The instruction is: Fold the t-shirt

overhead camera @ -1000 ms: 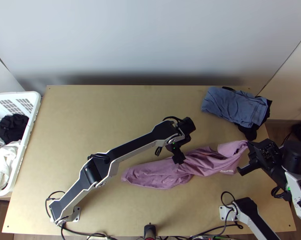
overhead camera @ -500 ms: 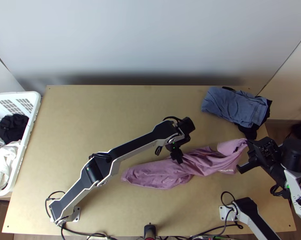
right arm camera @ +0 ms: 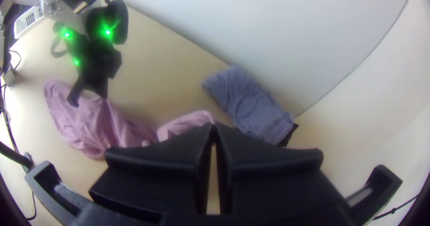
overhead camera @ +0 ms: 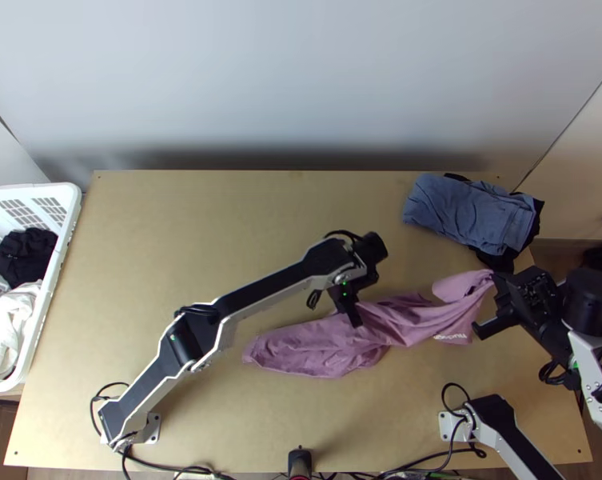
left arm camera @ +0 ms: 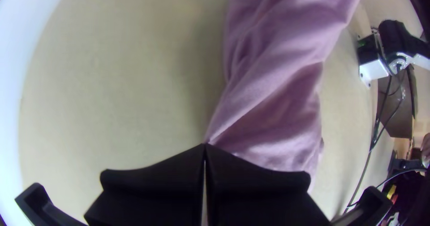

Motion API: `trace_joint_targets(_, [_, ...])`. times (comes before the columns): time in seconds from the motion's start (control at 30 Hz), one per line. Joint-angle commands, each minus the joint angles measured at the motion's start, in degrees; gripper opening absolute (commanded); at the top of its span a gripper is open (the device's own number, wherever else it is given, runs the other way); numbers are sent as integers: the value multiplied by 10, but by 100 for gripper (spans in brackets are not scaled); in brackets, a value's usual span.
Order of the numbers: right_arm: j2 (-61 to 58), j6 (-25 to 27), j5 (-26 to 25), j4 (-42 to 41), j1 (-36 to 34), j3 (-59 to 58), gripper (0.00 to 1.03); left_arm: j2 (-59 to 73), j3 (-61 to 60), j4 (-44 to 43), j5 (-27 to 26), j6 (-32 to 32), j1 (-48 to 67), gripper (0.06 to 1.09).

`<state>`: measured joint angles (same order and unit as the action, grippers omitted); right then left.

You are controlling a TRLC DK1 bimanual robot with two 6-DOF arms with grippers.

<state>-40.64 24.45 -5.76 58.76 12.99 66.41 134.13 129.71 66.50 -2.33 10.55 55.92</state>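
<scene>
Zero finished folds that you can count. Your shirt (overhead camera: 308, 348) lies long and bunched across the surface (overhead camera: 181, 240). You've got left gripper (left arm camera: 205, 146) closed on its edge partway along, right gripper (right arm camera: 214, 125) closed on one end. Likely left: spread flat, then all folding.

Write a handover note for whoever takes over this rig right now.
Left gripper: shut on an edge of the pink t-shirt, partway along it.
Right gripper: shut on the shirt's end at the table's right side.
Shirt: bunched into a long strip between and beyond the grippers, not spread flat.
Nearby: blue-grey cloth, folded, at the far right corner.
Done: both grips made; no neat fold yet.
Left: probably open the shirt out, lay it flat, then fold.
</scene>
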Motion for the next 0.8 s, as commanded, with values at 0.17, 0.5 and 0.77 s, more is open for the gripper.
trace_joint_targets(0.17, [-73,-1,0,-24,10,90,3,-131,-9,43,0,-25,-93,9])
trace_joint_targets(0.5, [-204,2,3,-33,80,282,3,-262,-10,55,1,-52,-134,9])
trace_joint_targets(0.77, [-270,1,2,-15,122,428,3,-365,-17,35,65,-25,-183,9])
